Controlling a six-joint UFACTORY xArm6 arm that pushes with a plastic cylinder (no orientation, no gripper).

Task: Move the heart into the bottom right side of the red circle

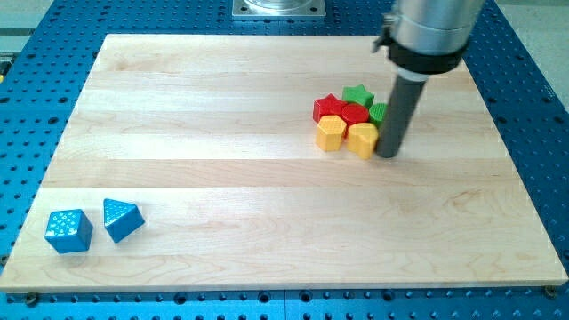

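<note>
A tight cluster of blocks sits at the view's upper right. It holds a yellow heart point(363, 139), a yellow hexagon point(331, 132), a red circle point(355, 113), a red star point(327, 106), a green star point(358, 94) and a green block point(379, 112) partly hidden by the rod. My tip point(388, 155) rests on the board right beside the yellow heart, on its right side, touching or nearly touching it. The heart lies just below the red circle, touching it.
A blue cube point(68, 230) and a blue triangle point(121, 219) sit at the view's lower left. The wooden board point(267, 196) lies on a blue perforated table point(533, 133).
</note>
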